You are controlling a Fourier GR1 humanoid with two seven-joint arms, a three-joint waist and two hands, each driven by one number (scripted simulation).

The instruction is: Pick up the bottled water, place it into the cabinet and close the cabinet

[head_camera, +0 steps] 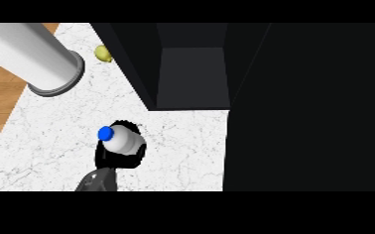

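The water bottle [126, 141] has a pale body and a blue cap that points up and to the left. It is lifted off the white marble counter [51, 144], in front of the cabinet's left side. My left hand [121, 160] is curled round its lower part and hides the base; its forearm comes in from the lower edge. The black cabinet [192, 74] stands open, its dark inside showing at the top middle. Its door [300, 109] is a large black panel swung out across the right side. My right hand does not show.
A thick grey cylinder [44, 59], like a forearm, slants in from the upper left with no hand showing on it. A small yellow-green fruit [103, 53] lies by the cabinet's left wall. The counter's left edge borders wood [15, 87].
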